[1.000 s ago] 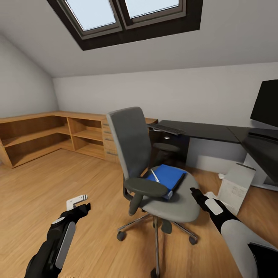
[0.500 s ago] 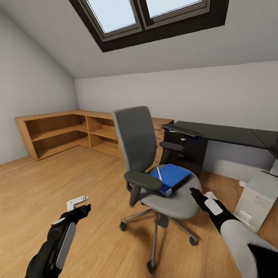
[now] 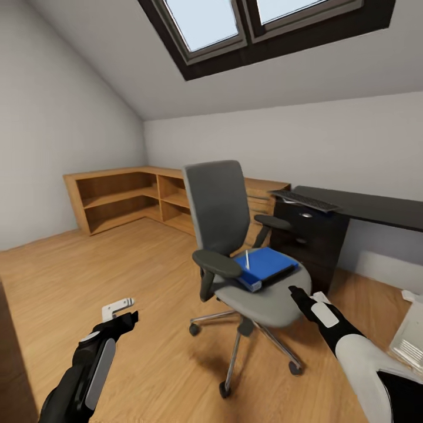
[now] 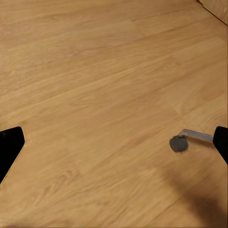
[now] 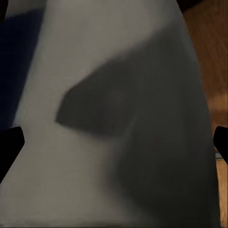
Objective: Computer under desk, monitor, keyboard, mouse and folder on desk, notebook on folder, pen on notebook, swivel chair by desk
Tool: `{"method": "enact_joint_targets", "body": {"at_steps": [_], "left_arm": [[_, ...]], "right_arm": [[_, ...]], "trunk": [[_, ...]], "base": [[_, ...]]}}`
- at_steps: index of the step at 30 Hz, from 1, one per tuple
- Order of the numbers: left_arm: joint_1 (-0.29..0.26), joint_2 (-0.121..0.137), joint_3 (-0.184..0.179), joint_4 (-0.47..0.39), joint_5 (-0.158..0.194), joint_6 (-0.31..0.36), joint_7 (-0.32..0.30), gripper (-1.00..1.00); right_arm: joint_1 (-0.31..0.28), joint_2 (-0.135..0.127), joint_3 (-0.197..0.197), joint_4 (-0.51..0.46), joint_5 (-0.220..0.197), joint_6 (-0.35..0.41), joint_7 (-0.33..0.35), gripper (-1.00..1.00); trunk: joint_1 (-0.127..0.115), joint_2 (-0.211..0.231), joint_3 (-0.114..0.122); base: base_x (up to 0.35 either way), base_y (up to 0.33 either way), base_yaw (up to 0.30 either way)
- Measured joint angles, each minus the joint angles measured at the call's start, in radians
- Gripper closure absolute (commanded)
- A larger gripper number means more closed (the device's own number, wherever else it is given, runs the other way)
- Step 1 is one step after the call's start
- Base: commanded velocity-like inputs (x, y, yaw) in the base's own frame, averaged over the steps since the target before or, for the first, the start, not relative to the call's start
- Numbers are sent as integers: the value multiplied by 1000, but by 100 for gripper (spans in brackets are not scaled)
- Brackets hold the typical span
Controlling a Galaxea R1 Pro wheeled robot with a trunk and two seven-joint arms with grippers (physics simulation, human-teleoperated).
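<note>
A wooden floor (image 3: pixel 117 264) was seen spreading across the attic bedroom, with a low wooden shelf unit (image 3: pixel 123 197) set along the far walls. A black desk (image 3: pixel 364 205) was placed against the right-hand wall, and a keyboard (image 3: pixel 304 200) lay at the desk's near left edge, above its drawers. A pale computer case (image 3: pixel 411 338) was caught at the right border of the head view, standing on the floor by the desk.

The swivel chair (image 3: pixel 220 205) was found in the middle of the floor, apart from the desk, its grey back upright. On the chair's seat a blue folder (image 3: pixel 267 264) was lying toward the seat's back right part, a darker notebook just visible under its near edge, and a white pen (image 3: pixel 247 259) rested on top near the folder's left edge.

The right gripper (image 3: pixel 296 294) was held just beside the seat's front right edge — in the right wrist view its black fingertips (image 5: pixel 10 145) were seen wide apart, nothing between them, with the grey seat cushion (image 5: pixel 114 114) close ahead. The left gripper (image 3: pixel 126 311) was held low over bare floor, well apart from the chair; in the left wrist view its fingertips (image 4: pixel 9 142) were likewise spread wide and empty, and one chair caster (image 4: pixel 179 143) was seen on the boards.
</note>
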Motion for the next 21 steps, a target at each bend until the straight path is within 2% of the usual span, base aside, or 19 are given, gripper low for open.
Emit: {"method": "enact_joint_targets", "body": {"at_steps": [12,18,21], "left_arm": [[0,-4,-3,18,0,1,1,-100],[0,-6,-7,31,1,3,0,-100],[0,-6,-8,36,2,3,0,-100]], "right_arm": [[0,1,5,-4,-5,-1,0,-100],[0,1,7,-12,-20,-1,5,-100],[0,-1,6,-13,-20,-1,5,-100]], "trunk": [[0,0,-5],[0,0,-5],[1,0,-5]], "base": [[0,0,270],[-14,0,31],[-301,-42,0]]}}
